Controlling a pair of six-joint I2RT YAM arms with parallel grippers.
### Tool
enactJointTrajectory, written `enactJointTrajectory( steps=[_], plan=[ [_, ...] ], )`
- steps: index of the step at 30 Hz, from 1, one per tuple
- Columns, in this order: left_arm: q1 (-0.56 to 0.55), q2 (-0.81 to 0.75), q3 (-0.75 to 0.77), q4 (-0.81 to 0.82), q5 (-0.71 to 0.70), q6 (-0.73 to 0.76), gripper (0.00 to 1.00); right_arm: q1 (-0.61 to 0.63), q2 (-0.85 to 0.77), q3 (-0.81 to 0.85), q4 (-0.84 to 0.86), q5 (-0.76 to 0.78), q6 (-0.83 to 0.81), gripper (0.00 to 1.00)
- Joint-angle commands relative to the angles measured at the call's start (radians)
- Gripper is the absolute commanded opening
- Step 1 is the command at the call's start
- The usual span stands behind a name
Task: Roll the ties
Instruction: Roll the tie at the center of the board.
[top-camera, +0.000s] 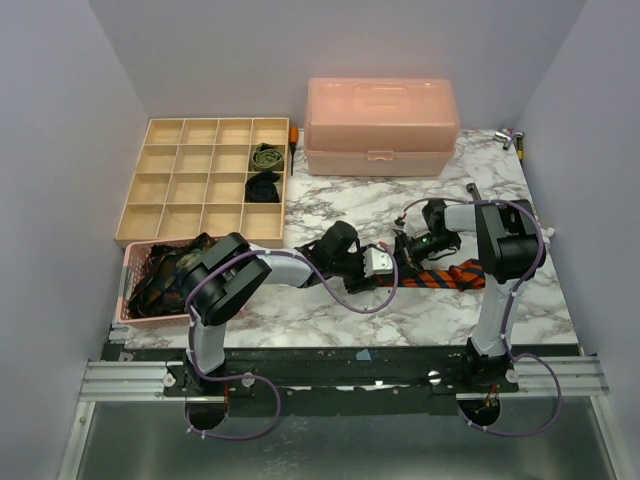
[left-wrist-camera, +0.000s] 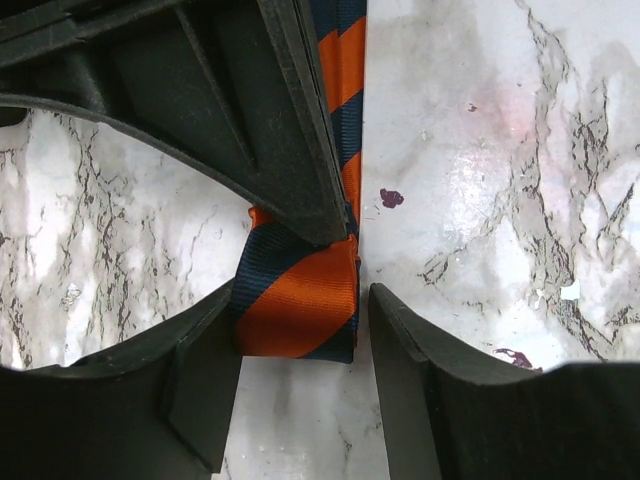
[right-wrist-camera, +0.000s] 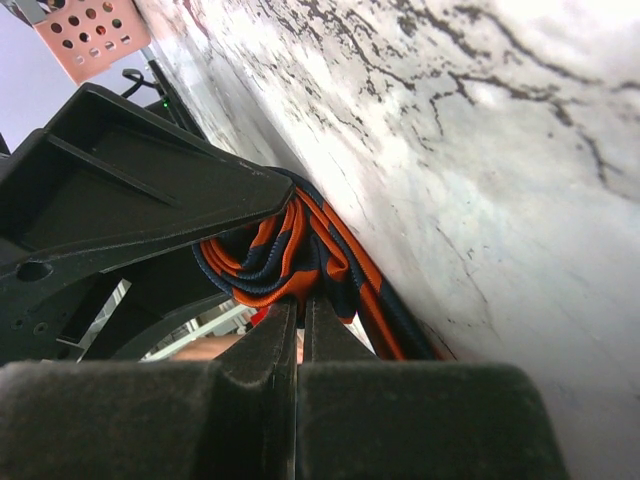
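Two ties are rolled and sit in the wooden tray (top-camera: 132, 212): the olive tie (top-camera: 266, 157) and the dark tie (top-camera: 263, 187), in neighbouring compartments of its right column. A third, the striped tie (top-camera: 455, 277), is in work on the worktop (top-camera: 330, 215) between the two arms. One end of it is turned into a few loose loops while the rest lies flat, so I judge its rolling only begun. The heap of ties (top-camera: 165, 275) in the pink basket (top-camera: 128, 300) is not yet rolled, so most of the task is left.

The left arm reaches across to the right. The left end effector (left-wrist-camera: 300, 300) is released; the folded end of the striped tie lies between its fingers, touching one and apart from the other. The right arm bends down to the same spot. The right end effector (right-wrist-camera: 298, 310) is clenched and seems to pinch the loops.
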Motion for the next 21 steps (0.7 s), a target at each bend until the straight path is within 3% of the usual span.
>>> enactJointTrajectory(
  steps=[1,7,10,13,14,21],
  plan=[
    [0.0,0.021,0.005,-0.091,0.026,-0.005,0.53,-0.004,0.028,-0.018,0.018,0.141,-0.02,0.0],
    [-0.001,0.063,0.089,-0.206,-0.008,-0.017,0.23,-0.005,0.011,0.012,-0.025,0.156,-0.055,0.02],
    [-0.001,0.073,0.08,-0.265,-0.037,0.002,0.13,-0.011,-0.019,0.101,-0.129,0.191,-0.124,0.2],
    [-0.001,0.075,0.053,-0.289,-0.056,0.007,0.07,-0.049,-0.085,0.171,-0.234,0.227,-0.184,0.48],
    [-0.002,0.076,0.048,-0.294,-0.063,0.005,0.06,-0.06,-0.103,0.189,-0.269,0.25,-0.205,0.52],
    [0.0,0.079,0.051,-0.308,-0.073,0.018,0.05,-0.181,-0.188,0.154,-0.401,0.48,-0.355,0.43]
  ],
)
